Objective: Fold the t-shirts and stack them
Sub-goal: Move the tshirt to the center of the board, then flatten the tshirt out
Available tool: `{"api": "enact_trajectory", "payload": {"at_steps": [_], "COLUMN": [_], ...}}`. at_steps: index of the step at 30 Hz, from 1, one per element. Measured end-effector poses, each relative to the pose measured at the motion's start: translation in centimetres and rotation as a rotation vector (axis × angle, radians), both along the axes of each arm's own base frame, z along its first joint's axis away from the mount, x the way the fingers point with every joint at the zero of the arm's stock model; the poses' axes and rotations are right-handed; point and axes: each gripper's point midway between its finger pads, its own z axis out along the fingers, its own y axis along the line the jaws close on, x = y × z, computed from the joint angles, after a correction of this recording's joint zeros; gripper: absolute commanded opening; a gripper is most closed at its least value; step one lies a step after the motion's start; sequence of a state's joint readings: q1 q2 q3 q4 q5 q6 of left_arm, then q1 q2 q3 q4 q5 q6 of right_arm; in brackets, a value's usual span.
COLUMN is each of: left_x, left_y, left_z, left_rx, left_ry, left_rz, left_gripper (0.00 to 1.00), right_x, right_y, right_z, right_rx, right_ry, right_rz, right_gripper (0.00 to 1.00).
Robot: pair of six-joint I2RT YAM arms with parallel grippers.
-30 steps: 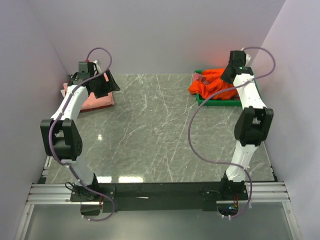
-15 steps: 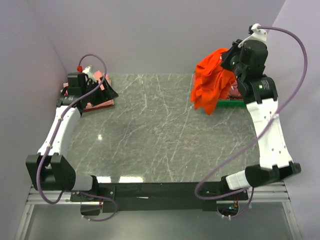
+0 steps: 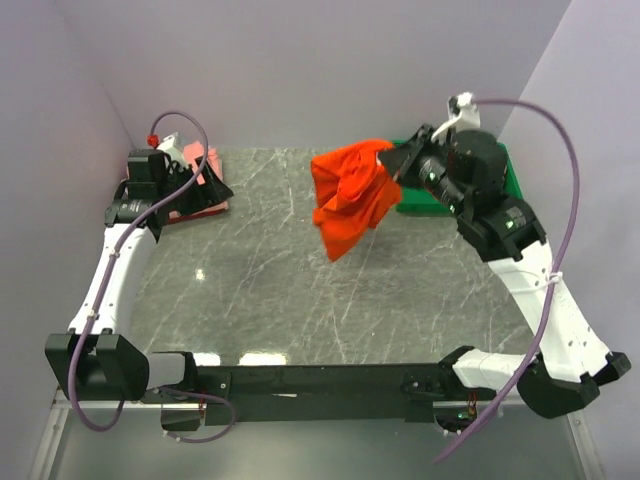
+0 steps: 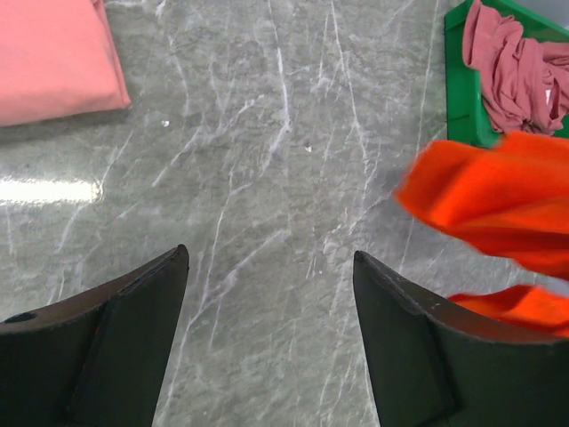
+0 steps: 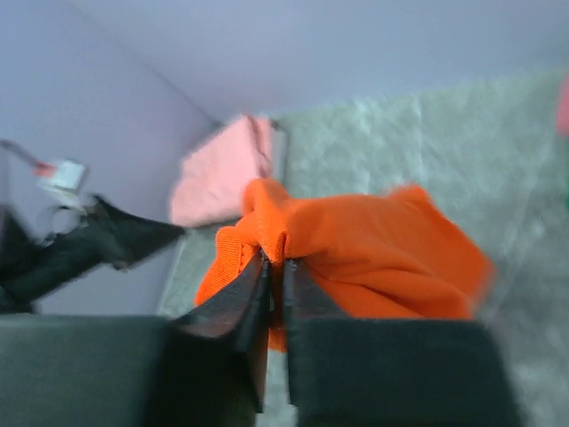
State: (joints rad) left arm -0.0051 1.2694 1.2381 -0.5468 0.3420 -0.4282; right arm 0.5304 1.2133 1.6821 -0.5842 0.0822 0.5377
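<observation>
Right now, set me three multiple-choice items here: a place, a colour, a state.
1. Where does the folded pink t-shirt lie on the table?
A. far-left corner
B. middle
C. near edge
2. What colour is the hanging t-shirt that the right jaws hold?
A. mauve
B. orange
C. white
3. How do the left jaws stand?
A. open, empty
B. shut on cloth
C. shut, empty
Key:
1 A: the top view shows it flat at the far left.
2 B: bright orange cloth hangs pinched between them.
3 A: the left wrist view shows them wide apart over bare marble.
</observation>
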Motion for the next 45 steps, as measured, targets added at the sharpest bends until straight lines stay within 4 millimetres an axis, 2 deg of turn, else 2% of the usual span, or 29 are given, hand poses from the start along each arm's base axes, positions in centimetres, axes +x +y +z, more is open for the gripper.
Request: {"api": "enact_trajectory", "payload": {"at_steps": [1, 3, 5, 8, 10, 13, 17, 20, 22, 26, 31, 38, 39, 45], "left_x": [-0.1, -0.4, -0.8, -2.0, -3.2, -4.7, -6.6, -7.3, -7.0, -5.7, -3.2, 0.9, 1.3, 3.0], "left_y": [0.1, 0.4, 0.7, 1.0, 0.7, -0.7, -2.9, -5.0, -6.4, -8.8, -9.8, -11.3, -11.5, -12.6], "left_z": [0.0, 0.1, 0.3, -0.1, -1.1, -3.0, -6.7, -8.6, -9.2, -11.4, -14.5, -15.5, -15.5, -17.0], "left_rx": [0.004, 0.017, 0.038, 0.058, 0.073, 0.081, 0.069, 0.054, 0.046, 0.026, 0.030, 0.025, 0.024, 0.026], "left_ry": [0.000, 0.001, -0.009, -0.012, 0.002, 0.036, 0.127, 0.175, 0.185, 0.233, 0.312, 0.310, 0.308, 0.334], "left_rz": [0.004, 0.014, 0.024, 0.035, 0.027, -0.014, -0.075, -0.119, -0.151, -0.198, -0.195, -0.207, -0.209, -0.223], "left_gripper": [0.80, 0.79, 0.78, 0.79, 0.80, 0.79, 0.77, 0.73, 0.69, 0.64, 0.59, 0.52, 0.49, 0.46], "right_x": [-0.2, -0.3, -0.5, -1.5, -3.0, -4.7, -6.3, -6.9, -7.6, -9.0, -9.2, -9.3, -9.3, -8.8], "right_y": [-0.2, -1.5, -3.7, -7.7, -8.9, -9.5, -8.9, -6.8, -5.3, -3.1, -0.9, 0.8, 0.9, 1.8], "right_z": [-1.7, -5.5, -10.0, -17.8, -22.1, -25.3, -26.4, -27.5, -29.0, -31.4, -31.5, -33.0, -33.2, -33.6], "right_rx": [0.007, 0.015, -0.001, -0.055, -0.104, -0.132, -0.096, -0.068, -0.064, -0.064, -0.042, -0.071, -0.074, -0.097], "right_ry": [0.043, 0.129, 0.222, 0.393, 0.495, 0.566, 0.583, 0.596, 0.635, 0.698, 0.704, 0.743, 0.749, 0.773], "right_rz": [-0.015, -0.081, -0.167, -0.317, -0.360, -0.368, -0.328, -0.260, -0.213, -0.151, -0.100, -0.069, -0.065, -0.053], "right_gripper": [0.39, 0.83, 0.88, 0.89, 0.88, 0.83, 0.77, 0.76, 0.75, 0.75, 0.75, 0.75, 0.75, 0.75]}}
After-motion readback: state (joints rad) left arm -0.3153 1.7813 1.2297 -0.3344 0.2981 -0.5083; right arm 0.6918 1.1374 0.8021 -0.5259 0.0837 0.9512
